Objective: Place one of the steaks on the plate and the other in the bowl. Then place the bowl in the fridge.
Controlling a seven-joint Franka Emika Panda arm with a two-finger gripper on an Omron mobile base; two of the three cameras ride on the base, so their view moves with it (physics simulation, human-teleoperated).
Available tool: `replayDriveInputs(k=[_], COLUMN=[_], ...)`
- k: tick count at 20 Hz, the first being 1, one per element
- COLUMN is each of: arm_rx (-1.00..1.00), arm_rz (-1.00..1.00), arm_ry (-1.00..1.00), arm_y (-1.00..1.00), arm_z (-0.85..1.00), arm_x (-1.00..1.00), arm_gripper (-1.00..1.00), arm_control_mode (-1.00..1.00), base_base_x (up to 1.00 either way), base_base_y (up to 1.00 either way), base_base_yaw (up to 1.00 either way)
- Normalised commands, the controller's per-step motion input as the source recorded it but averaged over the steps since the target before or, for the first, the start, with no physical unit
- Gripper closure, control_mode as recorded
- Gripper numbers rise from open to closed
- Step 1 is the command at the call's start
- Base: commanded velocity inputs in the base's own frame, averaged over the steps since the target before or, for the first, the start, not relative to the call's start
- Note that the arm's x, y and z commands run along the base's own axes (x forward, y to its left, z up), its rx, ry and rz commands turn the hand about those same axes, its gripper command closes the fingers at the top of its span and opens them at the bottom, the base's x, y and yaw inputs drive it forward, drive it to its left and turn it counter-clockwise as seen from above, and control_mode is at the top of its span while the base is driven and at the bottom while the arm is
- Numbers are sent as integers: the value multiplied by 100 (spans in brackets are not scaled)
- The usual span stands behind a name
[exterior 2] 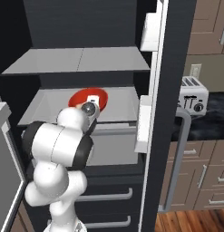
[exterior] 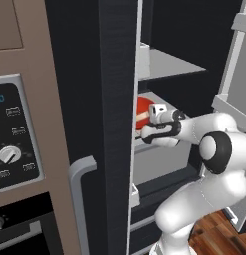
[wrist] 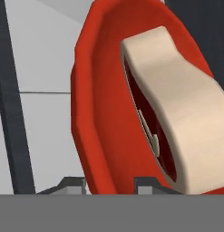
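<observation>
One steak lies in the bowl, and the bowl sits on the middle shelf of the open fridge, near the middle of the shelf's width as seen from the right base view and close to its front edge.

Claw state: the gripper is closed narrow on the near rim of the bowl. In the hand view one fingertip stands on each side of the rim wall, so the hold reads as a rim pinch, not a grasp on the meat.

Handling, bowl:
- Judged rigid and glossy; the surface is likely slippery.
- The thin rim is the only practical grip point, since the body is far too wide for the claw.
- A rim pinch leaves the load off-centre, so the bowl may tip if lifted quickly.

Handling, steak:
- Judged soft and light, with a cream fat band around dark red meat.
- It rests loose against the inner wall and can slide if the bowl tilts.

Containers:
- Bowl: holds the one steak, nothing else visible.
- Fridge: the upper shelf carries nothing visible; the door bins are pale and their contents cannot be made out.

Task progress, judged: the bowl appears set down inside; release and withdrawal remain.
</observation>
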Motion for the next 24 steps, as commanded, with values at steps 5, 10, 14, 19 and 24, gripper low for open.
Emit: replayDriveInputs(k=[5, 10, 14, 19, 24], arm_rx=[0, 0, 0, 0, 0], arm_rz=[-1, -1, 0, 0, 0], arm_ry=[0, 0, 0, 0, -9], arm_y=[3, 2, 0, 1, 0], arm_z=[-5, -3, -2, -8, 3], arm_x=[41, 37, 33, 35, 0], arm_gripper=[100, 100, -100, -100, -100], arm_control_mode=[-100, -100, -100, -100, -100], base_base_x=[0, 0, 0, 0, 0], base_base_y=[0, 0, 0, 0, 0], base_base_yaw=[0, 0, 0, 0, 0])
